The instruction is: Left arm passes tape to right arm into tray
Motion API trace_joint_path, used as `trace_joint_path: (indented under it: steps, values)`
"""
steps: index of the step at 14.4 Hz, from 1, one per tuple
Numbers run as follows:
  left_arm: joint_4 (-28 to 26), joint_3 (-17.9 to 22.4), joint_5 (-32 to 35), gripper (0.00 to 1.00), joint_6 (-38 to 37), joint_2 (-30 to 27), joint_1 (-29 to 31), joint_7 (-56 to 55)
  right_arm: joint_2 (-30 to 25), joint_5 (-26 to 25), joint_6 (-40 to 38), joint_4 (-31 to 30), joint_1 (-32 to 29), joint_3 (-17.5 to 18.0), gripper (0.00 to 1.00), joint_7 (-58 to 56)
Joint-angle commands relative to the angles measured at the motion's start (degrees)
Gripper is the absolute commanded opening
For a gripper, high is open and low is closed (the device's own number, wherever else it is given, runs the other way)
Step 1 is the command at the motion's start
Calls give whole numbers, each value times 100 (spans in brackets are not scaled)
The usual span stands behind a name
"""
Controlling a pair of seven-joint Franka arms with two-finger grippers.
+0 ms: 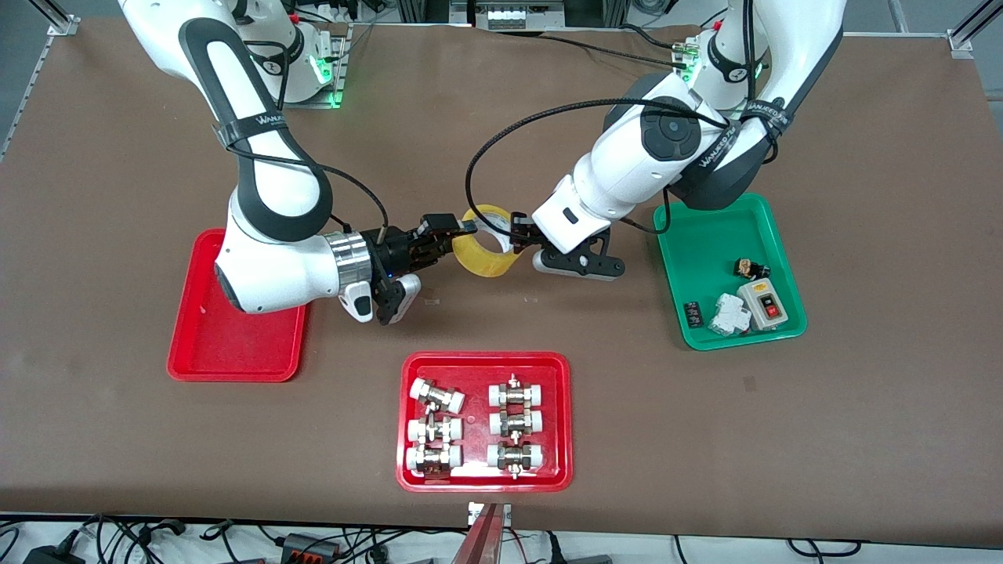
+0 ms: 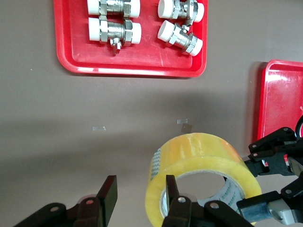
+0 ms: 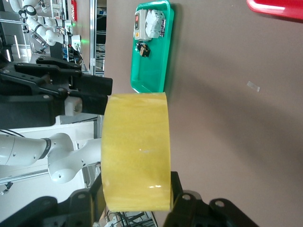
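Observation:
The yellow tape roll [image 1: 487, 244] hangs in the air over the middle of the table, between the two grippers. My right gripper [image 1: 461, 229] is shut on its wall; in the right wrist view the tape [image 3: 136, 146] sits pinched between the fingers [image 3: 176, 189]. My left gripper [image 1: 520, 232] is open around the roll's wall. In the left wrist view the gap between its fingertips [image 2: 140, 185] holds the tape's wall, and one finger [image 2: 171, 191] stands in the tape's [image 2: 203, 156] hole. The empty red tray [image 1: 235, 352] lies at the right arm's end, partly under that arm.
A red tray of metal-and-white pipe fittings [image 1: 486, 362] lies nearer the front camera than the tape; it also shows in the left wrist view [image 2: 132, 66]. A green tray [image 1: 705, 251] with small electrical parts sits at the left arm's end.

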Motion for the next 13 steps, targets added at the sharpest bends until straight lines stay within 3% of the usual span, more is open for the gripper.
trace_joint_path:
  steps: [1, 2, 3, 4, 5, 9, 13]
  values:
    - [70, -19, 108, 53, -142, -50, 20, -21, -87, -11, -58, -226, -117, 21, 26, -95]
    - [70, -28, 108, 55, -142, -50, 20, -21, -78, -55, -49, -270, -143, 13, 26, -95]
    - [70, -28, 108, 67, -142, -50, 20, -13, -78, -160, -49, -287, -213, 13, 26, -87]
    - [70, -19, 116, 96, -142, -50, 20, 5, -69, -274, -75, -288, -283, 13, 26, -78]
    - [78, -28, 108, 100, -142, -50, 20, 40, -69, -345, -93, -288, -345, 13, 26, -17]
    - [70, -54, 108, 100, -177, -68, 117, 49, -104, -1038, -110, -279, -740, 13, 24, 19]
    - [78, -72, 108, 100, -922, -305, 406, 390, -131, -1391, -312, -261, -1425, 13, 24, 19]
